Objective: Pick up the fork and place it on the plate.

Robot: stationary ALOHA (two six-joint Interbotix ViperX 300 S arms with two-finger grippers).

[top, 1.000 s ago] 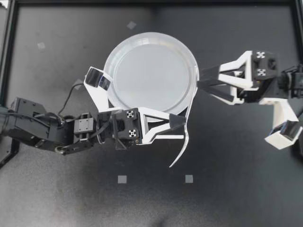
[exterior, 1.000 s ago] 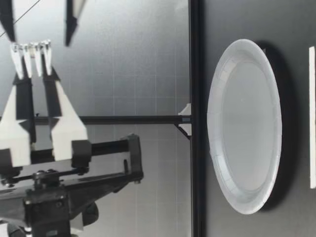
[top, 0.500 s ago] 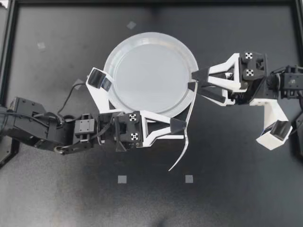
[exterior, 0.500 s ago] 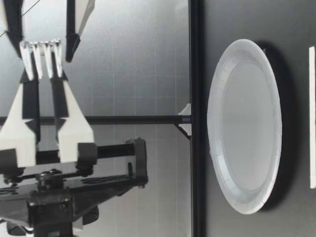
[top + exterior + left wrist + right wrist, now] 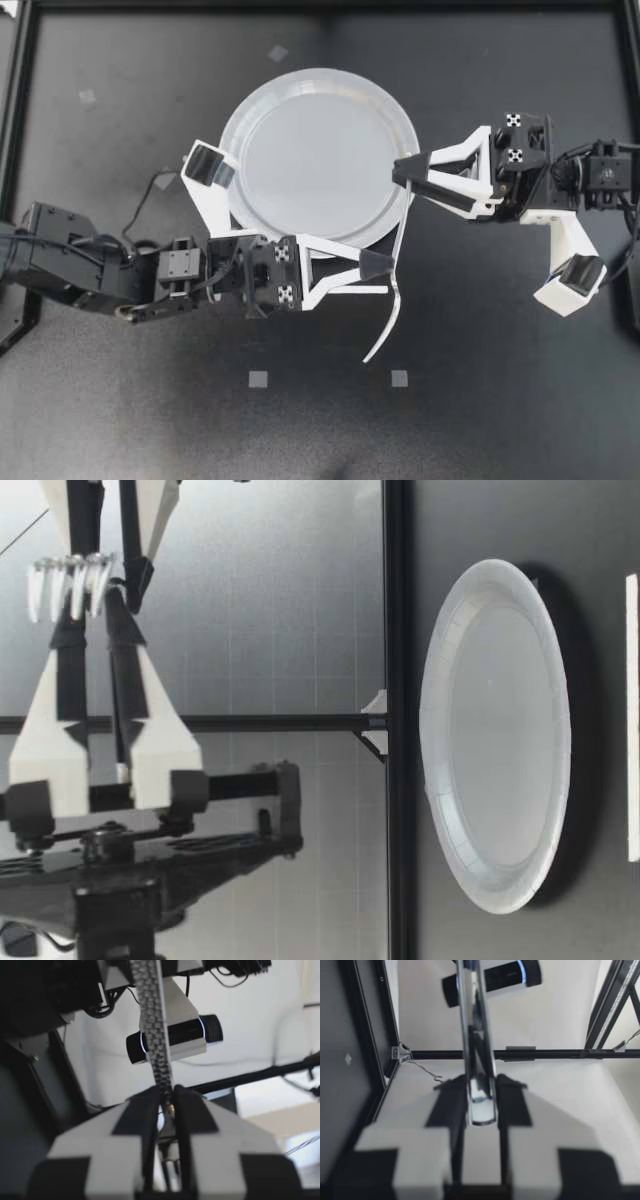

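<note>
A metal fork [image 5: 385, 325] hangs in the air just beside the white plate [image 5: 318, 155], above its near right rim. My left gripper [image 5: 375, 264] is shut on the fork's middle. My right gripper [image 5: 405, 180] has come in from the right, and its fingers press the handle end from both sides. In the right wrist view the shiny handle [image 5: 476, 1060] sits clamped between the pads. In the left wrist view the fork [image 5: 152, 1025] runs on ahead from between the shut fingers. In the low view the tines [image 5: 65, 580] point toward the camera, high above the table, and the plate [image 5: 500, 730] lies flat.
Small grey tape squares [image 5: 258, 379] [image 5: 399, 378] mark the black table in front of the arms, with others [image 5: 278, 52] behind the plate. A black frame [image 5: 20, 100] borders the table. A white strip [image 5: 632, 720] lies near the low camera.
My right gripper has moved left to the fork's handle end and closed on it. My left gripper has kept its hold, shifting slightly.
</note>
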